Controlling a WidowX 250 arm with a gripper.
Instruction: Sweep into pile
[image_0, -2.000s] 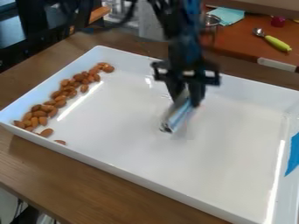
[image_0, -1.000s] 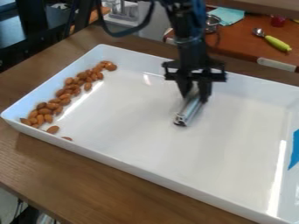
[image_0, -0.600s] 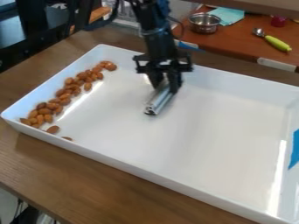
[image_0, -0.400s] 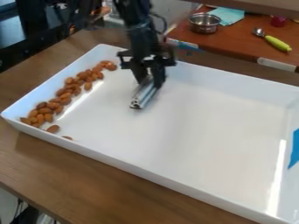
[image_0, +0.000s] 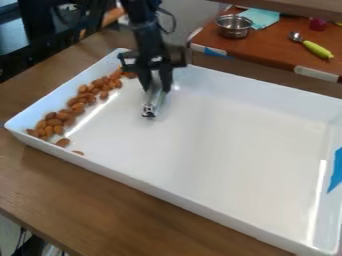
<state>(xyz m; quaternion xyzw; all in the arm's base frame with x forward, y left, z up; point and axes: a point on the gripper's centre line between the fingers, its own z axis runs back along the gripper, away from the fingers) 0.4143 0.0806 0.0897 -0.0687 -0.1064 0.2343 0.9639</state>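
Silver metal gleamed in the far left part of a white tray (image_0: 234, 150), where a short metal bar (image_0: 152, 102) sat gripped between the two fingers of a black gripper (image_0: 156, 89). The bar's long axis ran lengthwise away from the camera, close to upright in the view and leaning a little, its near end slightly left of its far end. That near end, an open-patterned face, pointed toward the tray's near long side. The gripper hung down over the tray near its far wall, below a black arm (image_0: 144, 27) that came in from the top edge.

Brown almonds (image_0: 78, 106) lay just left of the bar, apart from it, in a loose slanting band along the tray's left wall. The band's long axis ran from the far left corner, beside the gripper, to the near left corner. Two nuts sat at its near end, one of them partly hidden by the near wall.

Blue tape (image_0: 334, 172) marked the tray's right end. The tray rested on a wooden table (image_0: 67, 200). Behind it, a metal pot (image_0: 234, 30), a pale blue cloth (image_0: 262, 17) and a green-handled scoop (image_0: 318, 49) lay on a reddish-brown counter (image_0: 267, 47).
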